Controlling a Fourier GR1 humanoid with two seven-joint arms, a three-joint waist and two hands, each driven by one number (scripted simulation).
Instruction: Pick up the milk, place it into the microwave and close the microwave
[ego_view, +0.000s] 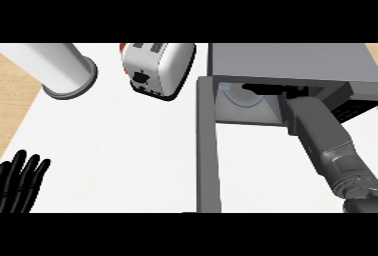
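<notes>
The grey microwave (288, 60) stands at the right with its door (208, 150) swung open toward me. My right forearm reaches into the cavity, and only a dark part of the right hand (275, 90) shows under the top edge, beside the round glass turntable (242, 96). The milk is not visible anywhere; the arm and the microwave's top may hide it. At the lower left edge my left hand (21, 181) rests open, fingers up, holding nothing.
A white toaster (156, 67) lies left of the microwave at the back. A tall white cylinder (63, 67) stands at the back left. Wooden floor shows beyond the counter's left edge (15, 125).
</notes>
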